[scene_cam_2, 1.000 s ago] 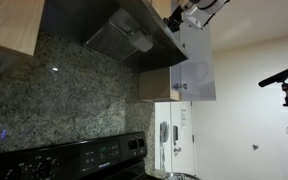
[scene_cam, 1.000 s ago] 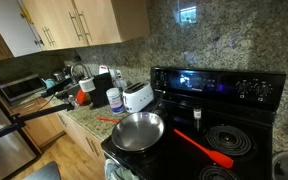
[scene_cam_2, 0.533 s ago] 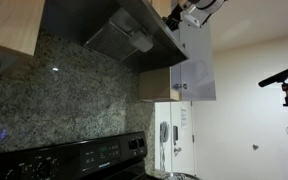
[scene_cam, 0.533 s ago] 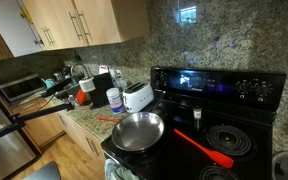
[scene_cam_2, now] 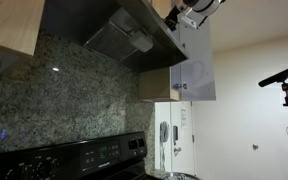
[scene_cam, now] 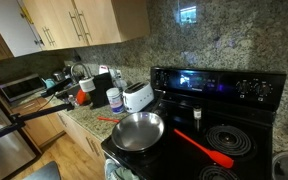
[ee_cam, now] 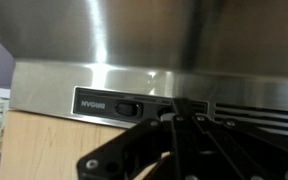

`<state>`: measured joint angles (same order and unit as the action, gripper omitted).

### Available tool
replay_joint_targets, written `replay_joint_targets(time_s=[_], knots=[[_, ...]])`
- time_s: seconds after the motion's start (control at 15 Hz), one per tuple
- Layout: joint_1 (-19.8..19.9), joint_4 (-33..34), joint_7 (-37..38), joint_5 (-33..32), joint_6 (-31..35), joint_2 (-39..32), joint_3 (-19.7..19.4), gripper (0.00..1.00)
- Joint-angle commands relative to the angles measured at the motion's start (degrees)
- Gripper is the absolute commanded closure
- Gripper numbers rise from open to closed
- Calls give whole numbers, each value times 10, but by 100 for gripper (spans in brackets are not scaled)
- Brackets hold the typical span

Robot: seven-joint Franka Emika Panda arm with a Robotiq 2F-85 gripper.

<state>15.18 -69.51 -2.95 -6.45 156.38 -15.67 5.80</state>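
The pincer (ee_cam: 181, 120), shut, hovers at the rigid, slick stainless-steel range hood (ee_cam: 134, 40) beyond the granite worktop's (scene_cam: 82, 124) end. Its small black slider switch (ee_cam: 127, 106) likely suits a fingertip nudge.

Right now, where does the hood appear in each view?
Exterior view: hood runs across the top, above the stove; end effector is at its right end.
Exterior view: hood not in it; the stove fills the right half.
Wrist view: the hood's steel front fills the top, with a black switch at mid-height.
Shared landmark: the stove, in both exterior views.
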Motion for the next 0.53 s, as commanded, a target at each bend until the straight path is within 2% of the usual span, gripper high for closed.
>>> replay_joint_targets(time_s=[0.0, 0.47], knots=[[-8, 33, 11, -17, -4, -17, -7, 100], [-12, 56, 36, -61, -21, -29, -30, 100]])
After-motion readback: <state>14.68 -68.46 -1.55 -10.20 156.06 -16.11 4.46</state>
